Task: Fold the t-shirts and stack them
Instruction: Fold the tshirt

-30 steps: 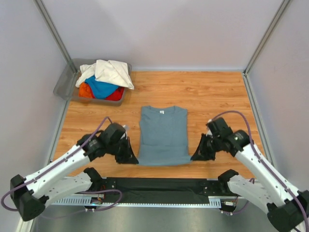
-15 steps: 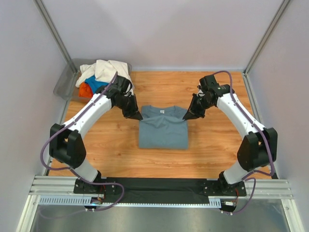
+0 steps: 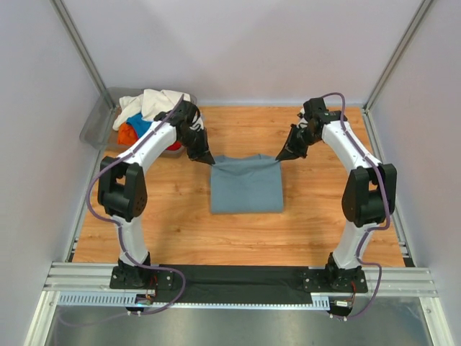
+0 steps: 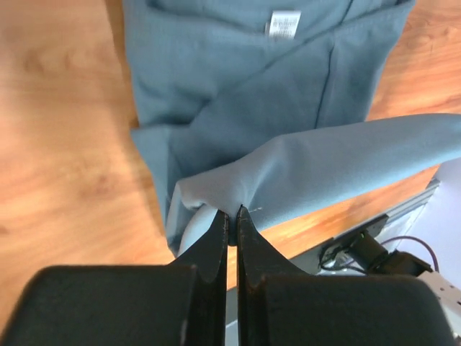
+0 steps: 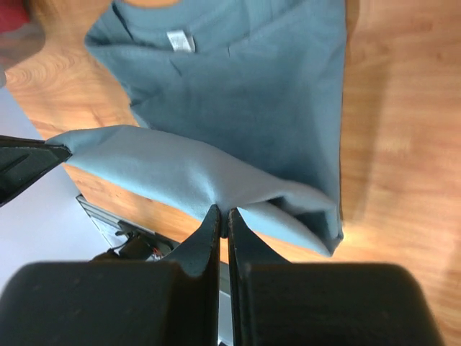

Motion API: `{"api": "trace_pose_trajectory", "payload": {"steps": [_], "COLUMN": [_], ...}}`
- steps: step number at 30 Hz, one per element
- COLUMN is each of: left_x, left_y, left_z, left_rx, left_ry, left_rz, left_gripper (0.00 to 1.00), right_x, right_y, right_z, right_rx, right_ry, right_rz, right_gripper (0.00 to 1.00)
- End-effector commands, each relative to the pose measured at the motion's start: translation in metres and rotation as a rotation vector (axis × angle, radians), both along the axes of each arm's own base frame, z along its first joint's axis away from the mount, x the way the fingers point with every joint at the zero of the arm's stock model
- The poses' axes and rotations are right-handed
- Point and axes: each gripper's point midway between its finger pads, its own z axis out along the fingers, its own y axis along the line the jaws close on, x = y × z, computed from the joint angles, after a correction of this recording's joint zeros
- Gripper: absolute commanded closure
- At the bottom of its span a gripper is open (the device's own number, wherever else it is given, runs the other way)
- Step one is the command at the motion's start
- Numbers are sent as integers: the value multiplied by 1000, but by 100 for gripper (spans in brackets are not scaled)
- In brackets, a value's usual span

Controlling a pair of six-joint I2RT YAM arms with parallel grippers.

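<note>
The halving fold is in hand: the grey shirt (image 3: 246, 189) lies mid worktop (image 3: 317, 216), its hem (image 4: 346, 162) pinched by left fingers (image 4: 216, 241) and right fingers (image 5: 207, 231) above the collar (image 5: 155, 14). Next, the hem should be lowered squarely and released.

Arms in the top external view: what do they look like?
Both the left arm and right arm have white tubular links with black joint housings. A purple-grey cable loops along each. The left pincer and right pincer are black, with two slim tapered fingers.

White arm links (image 3: 148, 148), black joints (image 3: 119, 193), looping purple cables (image 3: 88, 202), black tapered jaws, black wrist housings (image 4: 108, 303)
</note>
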Motion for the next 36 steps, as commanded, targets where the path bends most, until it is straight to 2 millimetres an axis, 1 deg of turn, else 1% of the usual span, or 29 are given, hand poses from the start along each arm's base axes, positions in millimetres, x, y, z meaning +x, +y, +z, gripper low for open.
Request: {"api": "trace_pose_trajectory", "payload": {"steps": [1, 3, 4, 5, 6, 7, 8, 9, 10, 11, 12, 13, 14, 15, 16, 17, 18, 20, 22, 24, 25, 26, 27, 28, 29, 30, 31, 33, 36], "left_x": [35, 52, 70, 78, 86, 104, 114, 120, 126, 127, 126, 126, 122, 118, 107, 101, 87, 74, 52, 41, 30, 21, 5, 4, -7, -18, -15, -24, -18], "left_y": [-4, -4, 4, 11, 16, 26, 35, 48, 66, 73, 81, 87, 88, 85, 78, 74, 72, 49, 32, 23, 22, 15, 15, 11, -1, 2, -11, -18, -29], "left_z": [5, -8, -6, -22, -25, -15, -17, -14, -8, 4, 11, 23, 46, 57, 79, 87, 72, 81, 52, 34, 13, 11, -9, -4, -8, -24, -12, -20, -18], "left_rx": [10, 43, 107, 147, 170, 245, 308, 372, 454, 474, 497, 522, 515, 492, 431, 403, 389, 238, 157, 144, 163, 168, 185, 162, 82, 95, 11, -48, -118], "left_ry": [-90, -108, -164, -143, -144, -216, -255, -278, -314, -343, -350, -370, -422, -443, -482, -499, -462, -494, -407, -372, -341, -347, -312, -347, -355, -314, -357, -329, -342], "left_rz": [-54, -62, -34, -23, -19, -14, -3, 25, 41, 44, 47, 48, 31, 20, 11, 14, 5, -31, -81, -113, -127, -147, -162, -155, -159, -167, -149, -145, -109], "left_gripper": [100, 99, 97, 93, 87, 85, 82, 73, 65, 54, 38, 37, 36, 36, 36, 36, 36, 34, 34, 35, 35, 35, 36, 37, 44, 47, 50, 65, 71], "right_x": [43, 64, 79, 99, 114, 134, 153, 168, 174, 177, 185, 168, 159, 143, 136, 124, 116, 105, 90, 80, 70, 63, 56, 52, 44, 42, 37, 28, 12], "right_y": [3, 3, 3, 0, -5, -13, -17, -19, -28, -34, -36, -40, -42, -44, -40, -36, -33, -22, -9, -8, -6, -6, -6, -8, -7, -7, -3, 3, 17], "right_z": [10, -4, -5, 3, -18, -18, -13, -23, -17, -31, -1, -3, 20, 0, 3, 24, 6, 4, -16, -31, -41, -43, -46, -48, -48, -47, -47, -42, -41], "right_rx": [42, 32, 53, 33, 10, -4, -16, -14, 13, 19, 32, 13, -17, -56, -68, -57, -49, -5, 63, 48, 54, 52, 48, 24, 34, 38, 67, 116, 131], "right_ry": [-134, -167, -203, -261, -247, -296, -359, -375, -355, -293, -342, -273, -315, -281, -309, -368, -364, -353, -293, -247, -218, -210, -197, -199, -214, -231, -234, -241, -246], "right_rz": [28, 21, 25, 25, 24, 7, -6, -11, -24, -38, -24, -10, 4, 28, 40, 47, 41, 34, 59, 70, 88, 96, 103, 111, 115, 110, 112, 110, 149], "right_gripper": [100, 99, 98, 93, 86, 79, 56, 53, 52, 45, 41, 38, 36, 36, 36, 36, 35, 32, 30, 27, 26, 26, 27, 28, 35, 41, 47, 70, 91]}}
